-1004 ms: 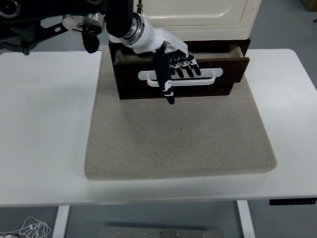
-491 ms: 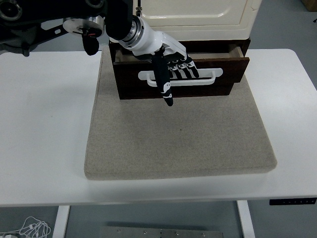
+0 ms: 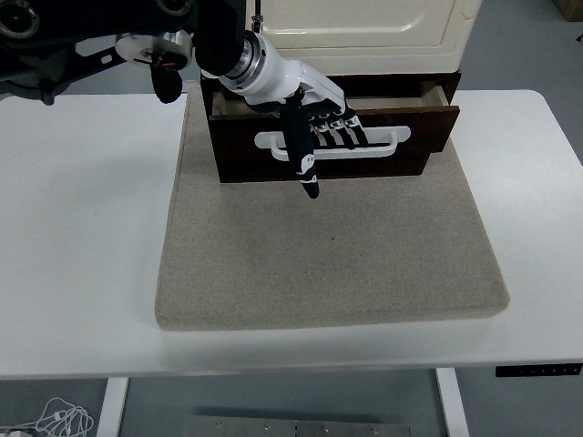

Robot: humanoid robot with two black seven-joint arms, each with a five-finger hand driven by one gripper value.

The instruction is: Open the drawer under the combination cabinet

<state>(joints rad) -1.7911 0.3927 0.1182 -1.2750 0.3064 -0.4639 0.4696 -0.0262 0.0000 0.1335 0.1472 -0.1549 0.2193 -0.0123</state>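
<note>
a: where is the drawer [image 3: 401, 137]?
b: pulled partly out beneath the cream cabinet [image 3: 355, 23], at the far edge of the grey mat [image 3: 328, 255].
a: and the left hand [image 3: 314, 114]?
b: over the drawer front, four fingers hooked in the white handle [image 3: 383, 146], thumb pointing down, holding it.

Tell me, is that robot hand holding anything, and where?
The left hand has its fingers hooked through the white handle on the drawer front, near its middle.
</note>
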